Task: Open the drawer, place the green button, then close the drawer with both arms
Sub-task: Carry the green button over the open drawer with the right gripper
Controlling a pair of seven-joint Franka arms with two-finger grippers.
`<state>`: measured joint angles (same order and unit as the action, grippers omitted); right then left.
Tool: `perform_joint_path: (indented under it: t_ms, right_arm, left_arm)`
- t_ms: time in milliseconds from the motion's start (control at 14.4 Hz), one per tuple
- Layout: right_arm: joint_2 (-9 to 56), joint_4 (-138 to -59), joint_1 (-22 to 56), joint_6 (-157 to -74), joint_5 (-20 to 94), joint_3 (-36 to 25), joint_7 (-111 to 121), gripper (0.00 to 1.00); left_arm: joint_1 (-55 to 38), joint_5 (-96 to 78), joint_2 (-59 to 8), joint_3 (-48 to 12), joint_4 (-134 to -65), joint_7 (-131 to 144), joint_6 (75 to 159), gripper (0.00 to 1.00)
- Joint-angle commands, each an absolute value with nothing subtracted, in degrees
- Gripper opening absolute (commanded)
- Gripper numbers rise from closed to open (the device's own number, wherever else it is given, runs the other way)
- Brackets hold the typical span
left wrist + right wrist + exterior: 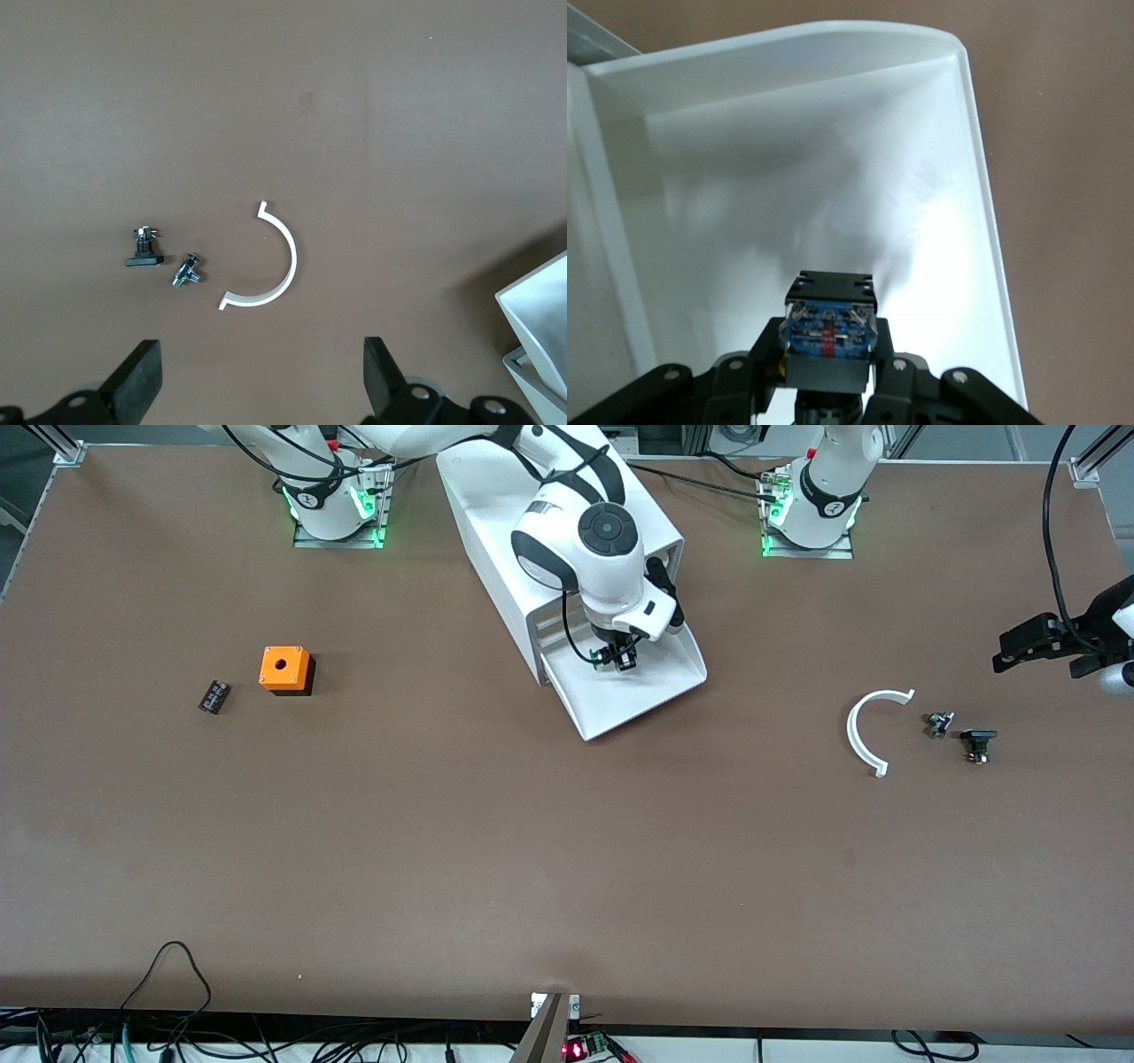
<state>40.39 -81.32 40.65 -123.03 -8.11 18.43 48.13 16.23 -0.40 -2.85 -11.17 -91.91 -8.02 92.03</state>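
Note:
The white cabinet [496, 522] stands between the arm bases, and its lowest drawer [660, 682] is pulled out toward the front camera. My right gripper [617, 657] hangs over the open drawer, shut on the button [830, 329]. The right wrist view shows the button's black body and its blue end above the white drawer floor [833, 177]; the green cap is hidden. My left gripper [1003, 651] waits open and empty over the table at the left arm's end, its fingers [142, 372] wide apart.
An orange box with a hole [285, 669] and a small black part [213, 696] lie toward the right arm's end. A white arc [873, 731] and two small black parts [939, 724] [977, 744] lie by the left gripper. They also show in the left wrist view: the arc [285, 257] and the parts [144, 250] [187, 272].

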Motion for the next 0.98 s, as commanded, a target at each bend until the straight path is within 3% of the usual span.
perform_joint_path:
  t_ms: [0,627,697,766,905]
  right_arm:
    - [42.01,-79.45,42.27,-122.26,-8.7,17.93,48.69,0.33]
    - [44.3,-79.28,44.03,-123.39,-8.61,16.61,48.52,0.38]
    - [44.56,-79.28,44.03,-123.4,-8.53,16.61,47.73,0.53]
    - [44.39,-79.28,44.12,-123.4,-8.53,16.61,45.46,1.0]
    - [44.38,-77.18,43.77,-123.05,-8.09,16.35,43.34,1.0]
  left_arm:
    - [15.56,0.7,-2.99,-10.72,-90.97,-7.65,91.85,1.0]
    - [14.51,0.53,-4.57,-10.9,-91.05,-7.3,95.79,1.0]
    - [14.5,0.44,-4.83,-10.9,-91.23,-6.95,96.84,1.0]
    - [14.41,0.27,-5.09,-10.9,-91.49,-6.94,98.07,1.0]
    - [14.41,0.09,-5.53,-10.99,-91.85,-7.38,100.28,1.0]
